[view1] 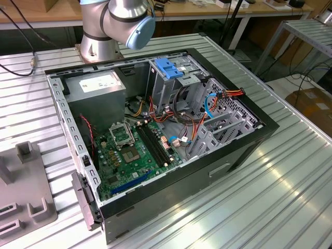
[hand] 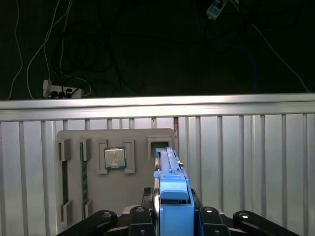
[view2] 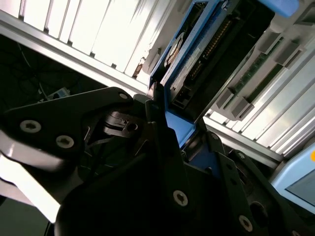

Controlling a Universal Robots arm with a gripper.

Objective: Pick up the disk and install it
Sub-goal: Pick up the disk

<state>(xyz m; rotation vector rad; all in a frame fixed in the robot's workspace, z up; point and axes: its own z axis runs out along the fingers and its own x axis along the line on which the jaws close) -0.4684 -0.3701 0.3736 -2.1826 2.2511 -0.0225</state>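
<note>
The disk (hand: 170, 189) stands on edge between my black fingers (hand: 139, 217); it is a flat drive with a blue plastic bracket along its edge. My gripper (hand: 173, 216) is shut on it. In the second wrist view the disk (view2: 197, 64) shows its blue bracket, metal underside and connector pins, clamped in the gripper (view2: 182, 130). It hangs above the ribbed metal table (hand: 246, 162), near a grey fixture plate (hand: 115, 187). In the exterior view the open computer case (view1: 244, 150) lies on the table, with the arm's base (view1: 116, 26) behind it.
Inside the case are a tall metal cage with a blue top (view1: 168, 70), a grey box with a white sticker (view1: 98, 85), a green board (view1: 132, 150) and loose cables (view1: 187, 129). The fixture plate holds a processor chip (hand: 115, 158). The same grey fixture (view1: 26, 197) sits at the exterior view's left.
</note>
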